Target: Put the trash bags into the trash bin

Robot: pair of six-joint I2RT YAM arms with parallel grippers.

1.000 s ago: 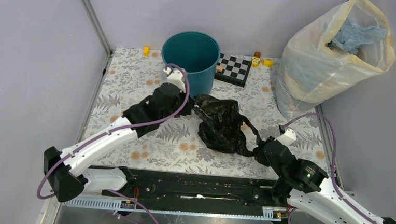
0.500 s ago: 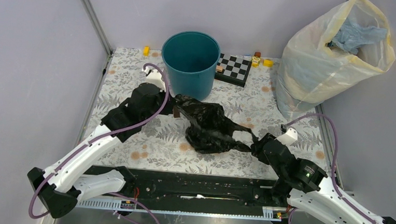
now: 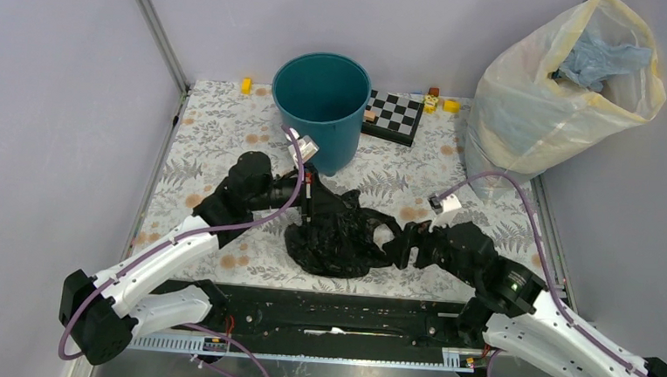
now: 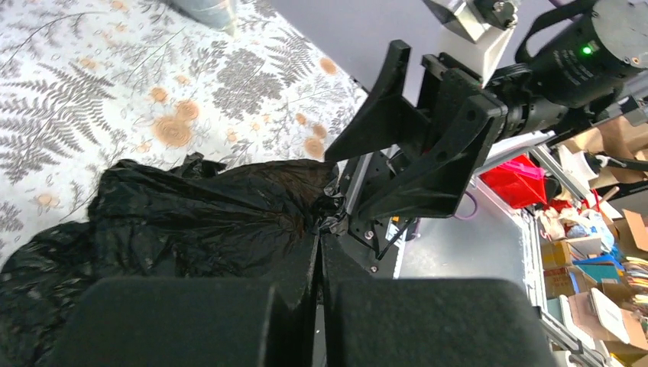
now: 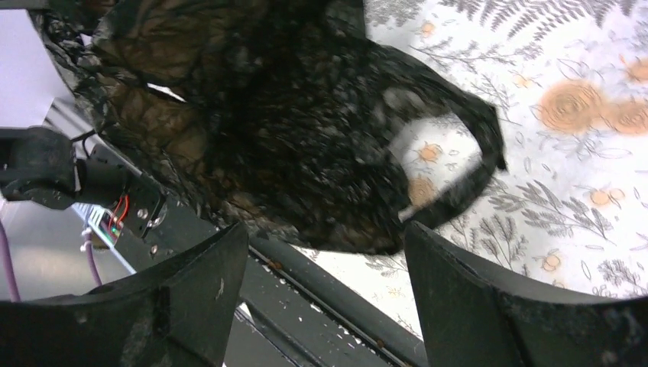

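The trash bag, a crumpled glossy black film, hangs from my left gripper above the floral table between my two arms, just in front of the teal trash bin. My left gripper is shut on a bunched edge of the bag at its upper left; in the left wrist view the film gathers at the closed tips of that gripper. My right gripper stands open at the bag's right side, touching or nearly touching it. In the right wrist view the bag and its loop handle lie just beyond the open right gripper.
A large translucent yellowish sack with blue contents stands at the back right. A checkerboard lies beside the bin, with small yellow blocks along the back edge. The black base rail runs just below the bag.
The right gripper has opened and let go of the bag's handle, then moved left toward the bag. The left gripper has pulled the bag toward the near edge, bunching it up.
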